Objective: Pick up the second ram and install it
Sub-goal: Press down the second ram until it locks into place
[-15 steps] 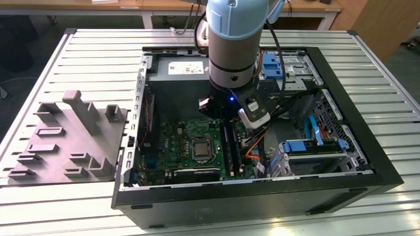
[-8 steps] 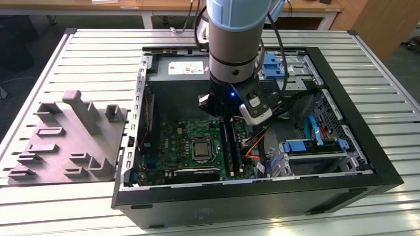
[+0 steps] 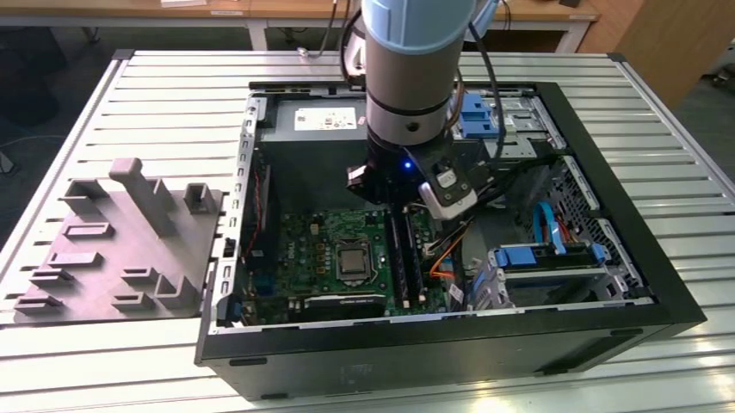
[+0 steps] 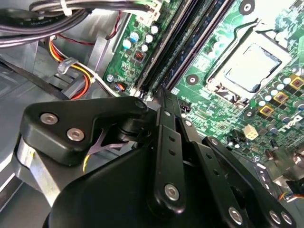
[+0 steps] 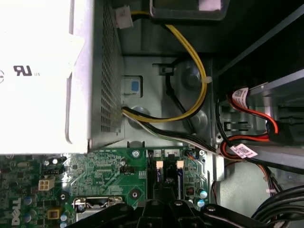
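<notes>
- In the exterior view the arm reaches down into the open computer case [image 3: 643, 284] on the slatted bench [image 3: 172, 86], its end effector [image 3: 402, 202] low over the green motherboard [image 3: 333, 249] at frame centre.
- The second wrist view shows the end effector [image 4: 161, 95] with fingers pressed close together right at the end of the long memory slots [image 4: 175, 52]; whether it pinches anything I cannot tell.
- The second ram [image 3: 398, 258] seems to stand as a dark stick in the slots below the end effector, so insertion looks under way or nearly done; full seating cannot be judged.
- The grey fixture [image 3: 115, 249] at the exterior view's left holds no stick.
</notes>
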Controlling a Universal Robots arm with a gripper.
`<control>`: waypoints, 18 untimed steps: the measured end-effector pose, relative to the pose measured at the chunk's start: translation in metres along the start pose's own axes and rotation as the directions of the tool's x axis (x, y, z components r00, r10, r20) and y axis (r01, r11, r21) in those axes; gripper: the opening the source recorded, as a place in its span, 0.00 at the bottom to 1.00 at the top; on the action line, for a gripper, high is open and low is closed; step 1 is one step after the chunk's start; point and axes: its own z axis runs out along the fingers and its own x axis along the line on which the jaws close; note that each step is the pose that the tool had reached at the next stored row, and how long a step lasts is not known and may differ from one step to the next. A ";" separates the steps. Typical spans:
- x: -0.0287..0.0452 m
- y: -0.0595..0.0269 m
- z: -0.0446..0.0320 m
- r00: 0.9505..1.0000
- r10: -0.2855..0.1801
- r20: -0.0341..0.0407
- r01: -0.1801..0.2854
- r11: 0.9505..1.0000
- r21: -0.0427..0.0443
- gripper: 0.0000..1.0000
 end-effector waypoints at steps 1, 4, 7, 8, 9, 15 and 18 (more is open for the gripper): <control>-0.0001 -0.0017 -0.0001 1.000 0.000 0.000 0.000 1.000 0.000 0.10; -0.0003 -0.0088 -0.0009 1.000 0.000 0.000 0.000 1.000 0.000 0.10; -0.0006 -0.0168 -0.0017 1.000 0.000 0.000 0.000 1.000 0.000 0.10; -0.0006 -0.0191 -0.0021 1.000 0.000 0.000 0.000 1.000 0.000 0.10; -0.0007 -0.0213 -0.0023 1.000 0.000 0.000 0.000 1.000 0.001 0.10; -0.0009 -0.0296 -0.0032 1.000 0.000 0.001 0.000 1.000 0.015 0.10; -0.0011 -0.0326 -0.0035 1.000 0.001 0.001 -0.001 1.000 0.026 0.10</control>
